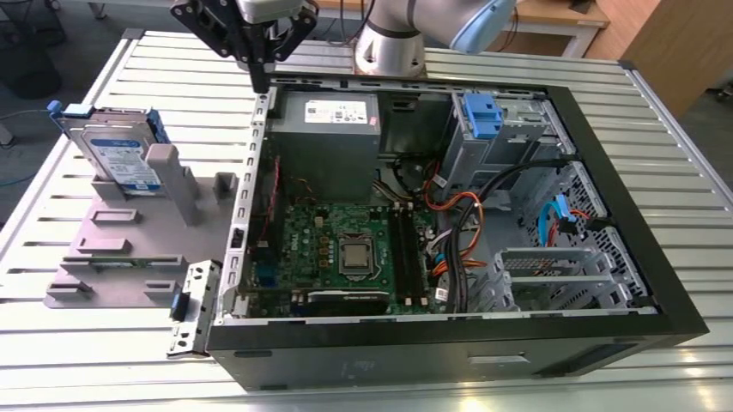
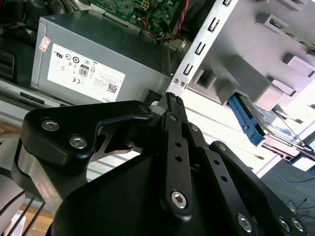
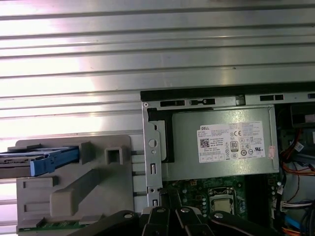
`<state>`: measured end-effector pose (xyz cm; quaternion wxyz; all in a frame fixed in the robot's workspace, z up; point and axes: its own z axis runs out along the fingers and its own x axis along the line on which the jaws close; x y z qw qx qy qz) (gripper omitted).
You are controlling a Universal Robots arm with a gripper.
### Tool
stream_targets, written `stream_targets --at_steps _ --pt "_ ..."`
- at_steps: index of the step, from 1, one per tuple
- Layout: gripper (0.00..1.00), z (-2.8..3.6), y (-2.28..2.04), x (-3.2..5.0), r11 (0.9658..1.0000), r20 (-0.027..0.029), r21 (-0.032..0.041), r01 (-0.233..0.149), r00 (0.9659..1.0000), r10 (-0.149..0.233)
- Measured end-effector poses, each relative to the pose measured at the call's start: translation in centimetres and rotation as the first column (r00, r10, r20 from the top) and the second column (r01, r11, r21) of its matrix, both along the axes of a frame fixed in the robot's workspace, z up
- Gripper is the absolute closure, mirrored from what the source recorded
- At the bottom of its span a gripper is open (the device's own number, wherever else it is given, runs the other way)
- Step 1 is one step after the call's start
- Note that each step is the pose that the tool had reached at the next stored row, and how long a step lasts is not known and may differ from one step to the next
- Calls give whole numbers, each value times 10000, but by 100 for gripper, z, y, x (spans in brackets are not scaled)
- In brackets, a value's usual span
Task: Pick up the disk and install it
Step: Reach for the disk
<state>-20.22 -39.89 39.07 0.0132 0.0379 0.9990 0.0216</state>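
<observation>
Disk [image 1: 118,159] stands on edge in grey holder [image 1: 160,236], exterior view's left of computer case [image 1: 458,343] | our gripper [image 1: 263,84] has fingers pressed together, empty | we hover over the case's corner beside power supply [image 1: 326,129], very close to it.

Arm [image 1: 390,43] bent over, end effector [image 1: 263,84] pointing down, fingers [image 2: 175,132] together, empty
</observation>
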Motion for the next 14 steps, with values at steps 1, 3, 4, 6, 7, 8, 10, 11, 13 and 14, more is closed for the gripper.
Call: stream_targets --at_steps 1,3,4,6,7,8,10,11,13,14 --pt "89 -1 0 -3 10000 0 0 0 10000 0" --pt "89 0 0 -6 10000 0 0 0 10000 0" --pt "89 0 0 -8 10000 0 0 1 10000 -1" --pt "89 0 0 -12 10000 0 0 0 10000 0" --pt "89 0 0 -15 10000 0 -1 0 10000 0" --pt "89 0 0 -17 10000 0 0 0 10000 0" --pt "89 0 0 -24 10000 0 0 0 10000 0" --pt "89 0 0 -27 10000 0 0 0 10000 0" --pt "89 0 0 -33 10000 0 0 0 10000 0" --pt "89 0 0 -36 10000 0 0 0 10000 0"
